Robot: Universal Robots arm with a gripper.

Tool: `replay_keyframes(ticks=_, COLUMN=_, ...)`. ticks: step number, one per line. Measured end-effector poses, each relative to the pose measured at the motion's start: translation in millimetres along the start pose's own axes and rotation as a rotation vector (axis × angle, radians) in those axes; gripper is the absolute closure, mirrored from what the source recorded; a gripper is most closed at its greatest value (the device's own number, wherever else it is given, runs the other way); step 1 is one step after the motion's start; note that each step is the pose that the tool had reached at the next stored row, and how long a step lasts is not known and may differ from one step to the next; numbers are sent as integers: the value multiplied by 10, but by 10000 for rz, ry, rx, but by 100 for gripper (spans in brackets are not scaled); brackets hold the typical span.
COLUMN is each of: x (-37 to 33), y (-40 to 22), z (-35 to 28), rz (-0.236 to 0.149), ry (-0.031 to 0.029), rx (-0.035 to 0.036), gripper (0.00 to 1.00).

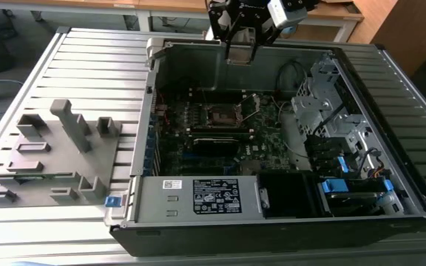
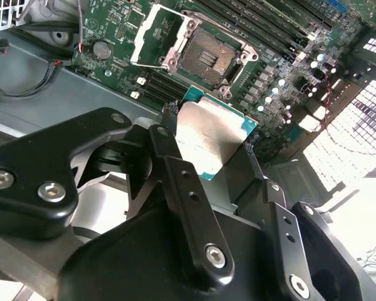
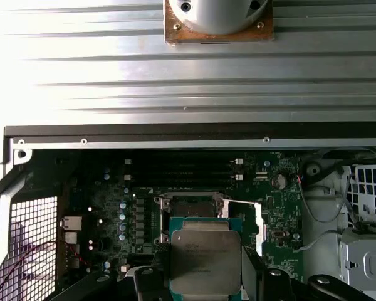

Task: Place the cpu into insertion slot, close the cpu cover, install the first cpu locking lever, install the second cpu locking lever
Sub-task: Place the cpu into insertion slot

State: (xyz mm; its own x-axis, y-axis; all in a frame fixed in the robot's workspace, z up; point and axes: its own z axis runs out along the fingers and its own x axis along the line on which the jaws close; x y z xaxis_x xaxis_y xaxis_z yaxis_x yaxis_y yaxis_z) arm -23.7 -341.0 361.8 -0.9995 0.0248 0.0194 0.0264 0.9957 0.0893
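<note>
the cpu [image 2: 213,135] hangs in the air over the open computer case [image 1: 153,55], its dull metal top turned toward both wrist cameras. the fingers [image 2: 175,182] of the gripper [image 2: 205,143] are closed on two of its opposite edges, and it looks flat in the grip rather than cocked.

beyond it the insertion slot [image 2: 207,56] lies bare on the green motherboard [image 2: 106,19], with nothing seated in it. the cpu cover [image 2: 143,37] is flipped open to one side, so the way in is free. in the first wrist view the chip [image 3: 205,260] overlaps the near part of the slot [image 3: 191,205]. the exterior view shows the gripper [image 1: 241,55] high by the case's far wall, well above the board.

my read is that this is the carry toward the slot. doing it well means holding the chip level, squaring its edges to the socket rim, centring it before any descent, and setting it down without sideways push, since the contacts would not forgive a skewed landing. the case sits on a slatted metal bench [image 1: 87,61].
</note>
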Motion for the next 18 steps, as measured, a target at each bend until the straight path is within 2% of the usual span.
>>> replay_keyframes(ticks=7, x=1, y=-6, z=72, rz=0, ry=-1, rx=-1, gripper=46)
replay_keyframes(ticks=18, x=1, y=-8, z=89, rz=-1, ry=-2, rx=-7, gripper=46)
